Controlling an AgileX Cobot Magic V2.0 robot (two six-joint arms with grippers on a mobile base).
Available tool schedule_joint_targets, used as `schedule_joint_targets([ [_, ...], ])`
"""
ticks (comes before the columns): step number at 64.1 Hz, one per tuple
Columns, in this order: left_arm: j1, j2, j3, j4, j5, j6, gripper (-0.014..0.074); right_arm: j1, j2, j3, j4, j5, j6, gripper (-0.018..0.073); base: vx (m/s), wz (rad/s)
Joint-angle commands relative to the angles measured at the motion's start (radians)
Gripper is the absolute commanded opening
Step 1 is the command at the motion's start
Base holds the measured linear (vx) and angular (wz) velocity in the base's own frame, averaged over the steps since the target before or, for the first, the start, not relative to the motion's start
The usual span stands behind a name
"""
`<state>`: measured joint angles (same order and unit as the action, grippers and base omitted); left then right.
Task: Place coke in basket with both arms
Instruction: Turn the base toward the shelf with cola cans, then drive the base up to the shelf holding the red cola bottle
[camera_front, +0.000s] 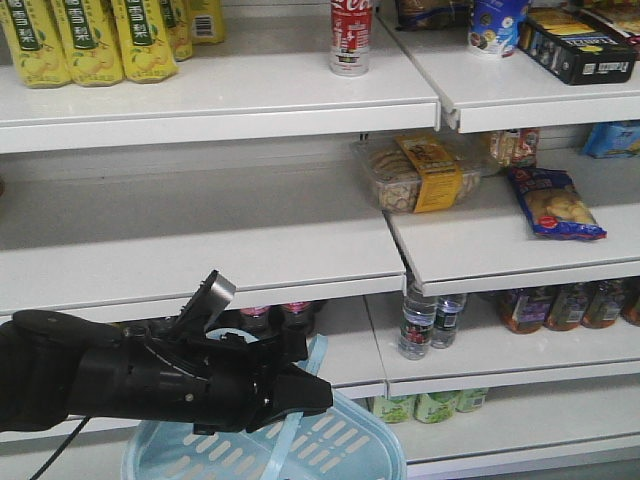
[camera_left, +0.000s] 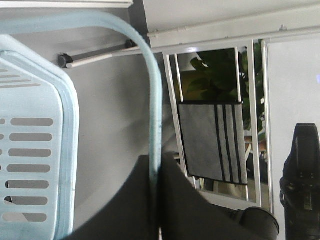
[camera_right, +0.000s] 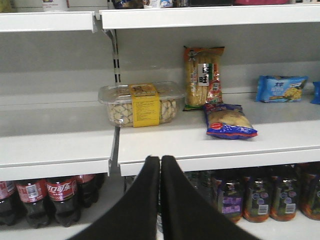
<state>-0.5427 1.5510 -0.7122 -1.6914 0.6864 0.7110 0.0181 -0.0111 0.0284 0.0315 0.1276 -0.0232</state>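
Nearest, the left end effector pinches the strap handle of the light blue basket, which sits low just beneath it. The right end effector has its tips pressed together with nothing between them, facing the middle shelf. Far up on the top shelf, the coke stands upright, right of the yellow bottles and well apart from the basket.

The left hand clamps the handle of the blue basket.
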Motion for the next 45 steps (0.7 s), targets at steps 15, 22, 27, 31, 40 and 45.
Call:
schedule_joint_targets([
  [15,-0.005,-0.044,-0.022,-0.093,0.051,0.005,-0.0006,-0.005,-0.012,0.007,-0.002,-0.080,-0.004,-0.0010,0.05,0.25],
  [22,-0.005,-0.044,-0.022,-0.093,0.051,0.005,-0.0006,-0.005,-0.012,0.007,-0.002,-0.080,-0.004,-0.0010,0.05,0.21],
  [27,-0.005,-0.044,-0.022,-0.093,0.051,0.005,-0.0006,-0.005,-0.012,0.007,-0.002,-0.080,-0.004,-0.0010,0.04,0.20],
  [31,-0.005,-0.044,-0.022,-0.093,0.051,0.005,-0.0006,-0.005,-0.012,0.007,-0.002,-0.080,-0.004,-0.0010,0.04,0.20],
  [40,-0.005,-0.044,-0.022,-0.093,0.051,0.005,-0.0006,-0.005,-0.012,0.007,-0.002,-0.080,-0.004,-0.0010,0.04,0.17],
  [45,-0.005,-0.044,-0.022,-0.093,0.051,0.005,-0.0006,-0.005,-0.012,0.007,-0.002,-0.080,-0.004,-0.0010,0.03,0.13],
])
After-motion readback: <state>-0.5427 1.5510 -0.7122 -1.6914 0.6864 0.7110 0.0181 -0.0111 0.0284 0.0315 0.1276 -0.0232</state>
